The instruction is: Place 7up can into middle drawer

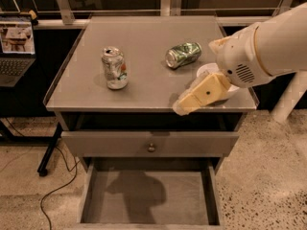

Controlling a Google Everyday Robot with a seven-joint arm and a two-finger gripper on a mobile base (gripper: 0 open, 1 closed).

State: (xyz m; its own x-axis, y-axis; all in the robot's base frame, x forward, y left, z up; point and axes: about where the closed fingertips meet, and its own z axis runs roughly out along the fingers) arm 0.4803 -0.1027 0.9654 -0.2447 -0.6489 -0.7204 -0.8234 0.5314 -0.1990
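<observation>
The 7up can point(114, 68) stands upright on the left part of the grey cabinet top, whitish-silver with green and red marks. The middle drawer point(149, 194) is pulled open at the bottom of the view, and its flat grey floor holds nothing. My gripper point(191, 102) hangs over the front right of the cabinet top, well to the right of the can and not touching it. The white arm point(268, 47) reaches in from the right.
A shiny green can point(183, 54) lies on its side at the back right of the cabinet top. A white bowl point(205, 71) is partly hidden behind my arm. A closed drawer front with a knob point(151, 147) sits above the open drawer. A laptop point(16, 47) stands at the left.
</observation>
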